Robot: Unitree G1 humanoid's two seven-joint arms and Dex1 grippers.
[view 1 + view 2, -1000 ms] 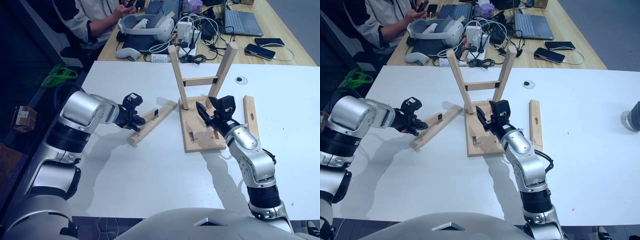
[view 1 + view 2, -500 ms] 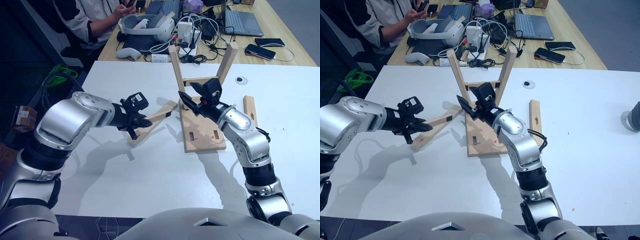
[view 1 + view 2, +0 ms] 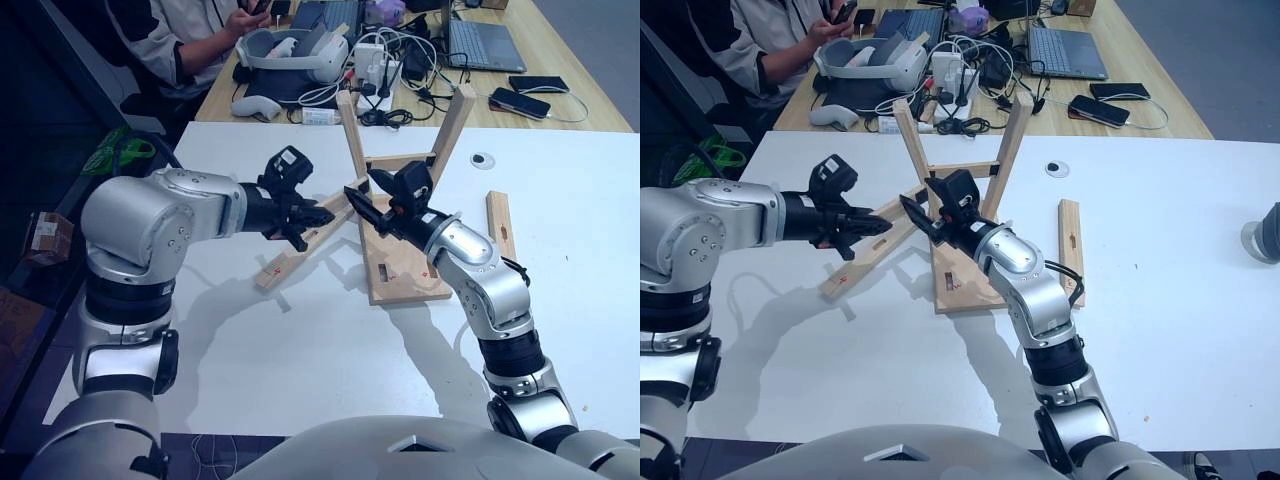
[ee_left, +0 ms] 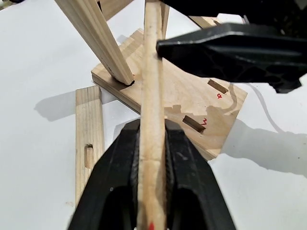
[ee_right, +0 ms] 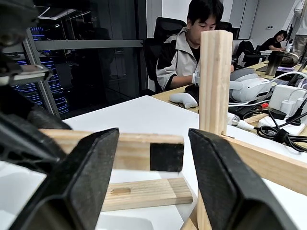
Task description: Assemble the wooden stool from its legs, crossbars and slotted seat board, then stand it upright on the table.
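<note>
One light, stiff crossbar [image 3: 277,268] sits clamped in the left gripper [image 3: 322,215] jaws, while the right gripper [image 3: 356,207] jaws stand wide about its free end, where the flat faces should suit a firm grip.

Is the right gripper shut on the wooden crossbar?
No, the right gripper's fingers stand apart around the end of the wooden crossbar clamped in the left gripper.

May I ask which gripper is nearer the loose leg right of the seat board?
Right. The right gripper hovers across the seat board from it; the left gripper, farther, clamps a crossbar.
</note>
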